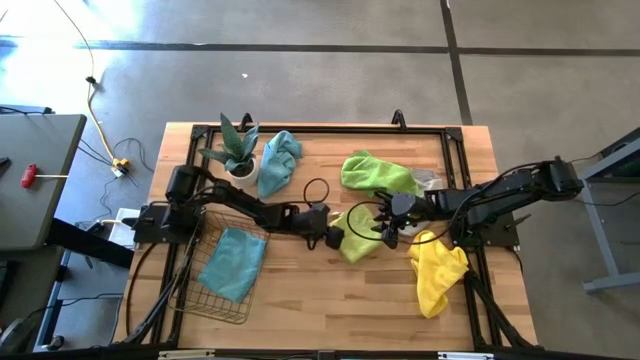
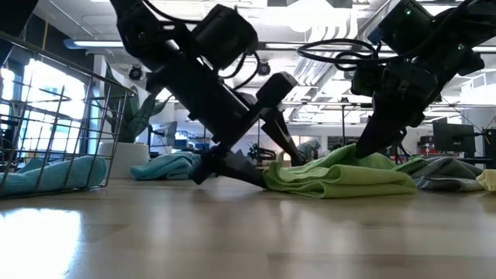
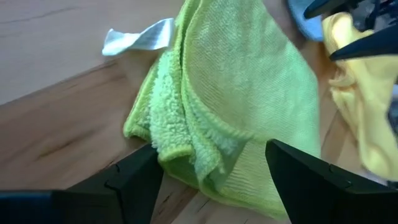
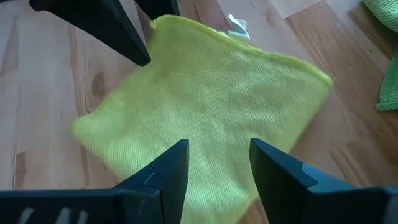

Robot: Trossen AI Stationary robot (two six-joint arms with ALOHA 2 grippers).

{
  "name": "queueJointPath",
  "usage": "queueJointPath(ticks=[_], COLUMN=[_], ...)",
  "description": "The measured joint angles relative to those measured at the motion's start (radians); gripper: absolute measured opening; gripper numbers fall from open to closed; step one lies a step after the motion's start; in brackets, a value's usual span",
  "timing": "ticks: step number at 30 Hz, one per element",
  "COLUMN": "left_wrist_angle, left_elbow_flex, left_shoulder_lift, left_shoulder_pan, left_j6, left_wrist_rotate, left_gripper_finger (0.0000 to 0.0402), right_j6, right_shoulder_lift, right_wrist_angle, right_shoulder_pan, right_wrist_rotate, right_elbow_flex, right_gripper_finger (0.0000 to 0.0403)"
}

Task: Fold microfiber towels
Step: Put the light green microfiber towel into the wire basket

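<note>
The folded lime-green towel [image 3: 242, 93] lies between both grippers; the left gripper [image 3: 211, 171] stands apart, empty, at its edge; the right gripper [image 4: 217, 162] hovers apart above it; the left gripper is closing, so next probably comes grasping the towel.

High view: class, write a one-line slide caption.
Both open claws, left and right, meet at a folded lime green towel mid-table.
</note>
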Motion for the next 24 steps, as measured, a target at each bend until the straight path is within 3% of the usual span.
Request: queueJointPath(ticks=[11,16,24], left_wrist_angle=[0.043,0.038,0.037], left_elbow_flex=[0.001,0.001,0.0], left_shoulder_lift=[0.018,0.019,0.02], left_shoulder_pan=[0.007,0.019,0.039], left_j6=[0.04,0.04,0.081], left_wrist_rotate=[-0.011,-0.011,0.023], left_gripper_finger=[0.0251,0.0197,0.0078], right_j6=[0.0,0.0,0.0], right_shoulder_lift=[0.0,0.0,0.0], right_wrist_angle=[-0.001,-0.002,-0.002], right_shoulder_pan=[0.0,0.0,0.0], right_wrist_rotate=[0.0,0.0,0.0], right_elbow_flex=[0.0,0.0,0.0], right_gripper_finger=[0.0161,0.0161,0.0161])
